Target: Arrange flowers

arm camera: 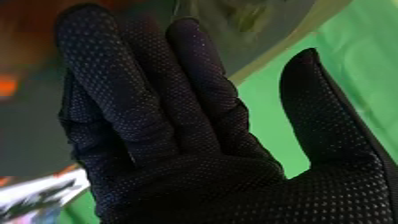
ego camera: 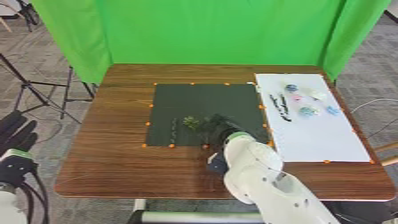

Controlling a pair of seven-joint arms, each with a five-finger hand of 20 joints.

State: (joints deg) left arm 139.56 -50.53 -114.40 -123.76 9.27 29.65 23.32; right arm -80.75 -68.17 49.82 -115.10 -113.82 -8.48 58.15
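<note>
In the head view my right hand is over the lower middle of the dark mat. A small green sprig lies on the mat just left of it, and a thin green stem lies farther left. The right wrist view has my right hand open, fingers straight, thumb apart; a blurred green plant is beyond the fingertips. On the white sheet lie a blue flower, a pale flower, a light-blue flower and dark stems. My left hand is open off the table's left side.
Orange markers edge the mat and the sheet on the brown table. A green curtain hangs behind the table. A black tripod stands at the left.
</note>
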